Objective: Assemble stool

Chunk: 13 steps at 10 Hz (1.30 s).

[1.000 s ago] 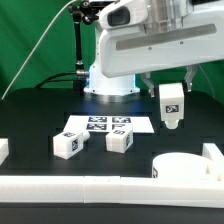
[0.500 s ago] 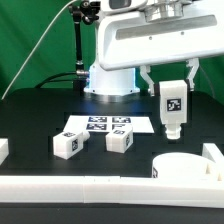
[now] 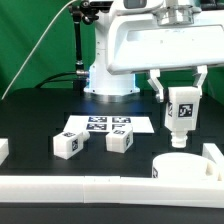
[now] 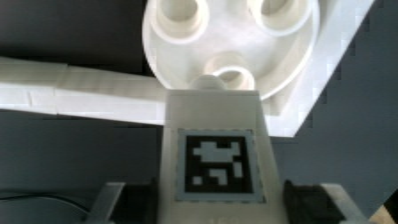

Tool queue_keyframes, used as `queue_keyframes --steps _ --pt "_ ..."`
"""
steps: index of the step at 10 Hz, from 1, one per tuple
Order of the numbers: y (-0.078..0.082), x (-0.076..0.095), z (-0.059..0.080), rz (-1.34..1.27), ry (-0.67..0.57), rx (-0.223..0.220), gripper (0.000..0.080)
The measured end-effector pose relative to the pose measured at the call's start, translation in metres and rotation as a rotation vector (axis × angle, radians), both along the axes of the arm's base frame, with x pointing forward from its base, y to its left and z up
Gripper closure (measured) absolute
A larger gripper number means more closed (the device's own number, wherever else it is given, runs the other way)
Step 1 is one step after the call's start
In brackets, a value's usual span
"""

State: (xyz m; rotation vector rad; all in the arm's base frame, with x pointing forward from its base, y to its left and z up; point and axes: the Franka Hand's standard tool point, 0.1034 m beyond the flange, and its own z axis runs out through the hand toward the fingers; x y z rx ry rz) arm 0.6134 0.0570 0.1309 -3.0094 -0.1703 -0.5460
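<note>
My gripper (image 3: 180, 92) is shut on a white stool leg (image 3: 180, 112) with a black-and-white tag. It holds the leg upright in the air above the round white seat (image 3: 183, 167) at the exterior view's right front. In the wrist view the leg (image 4: 217, 150) sits between the two fingers (image 4: 114, 203), its tip over the seat (image 4: 228, 40), which shows round holes. Two more tagged legs lie on the table, one (image 3: 68, 144) nearer the exterior view's left and one (image 3: 120, 140) beside it.
The marker board (image 3: 105, 125) lies flat behind the two loose legs. Long white border bars run along the front (image 3: 90, 187) and at the right (image 3: 212, 153). A white block (image 3: 3, 150) sits at the left edge. The robot base (image 3: 110, 80) stands behind.
My gripper has carried the leg toward the exterior view's right and slightly lower, bringing it over the seat. The loose legs and seat have not moved.
</note>
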Motion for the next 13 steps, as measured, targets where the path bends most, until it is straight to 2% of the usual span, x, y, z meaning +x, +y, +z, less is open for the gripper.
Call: queue_keyframes --steps 2,3,4,6,10,13 --pt "0.001 0.001 -0.001 0.024 -0.001 -0.010 0.0462" --pt "0.007 0.006 -0.006 0.098 0.008 -0.037 0.0462" --pt "0.013 0.015 -0.008 0.135 0.036 -0.043 0.0462" --pt "0.013 0.025 -0.013 0.201 0.058 -0.057 0.0462" --pt "0.013 0.024 -0.014 0.198 0.058 -0.056 0.0462" --pt "0.031 0.033 -0.020 0.277 0.063 -0.076 0.0462"
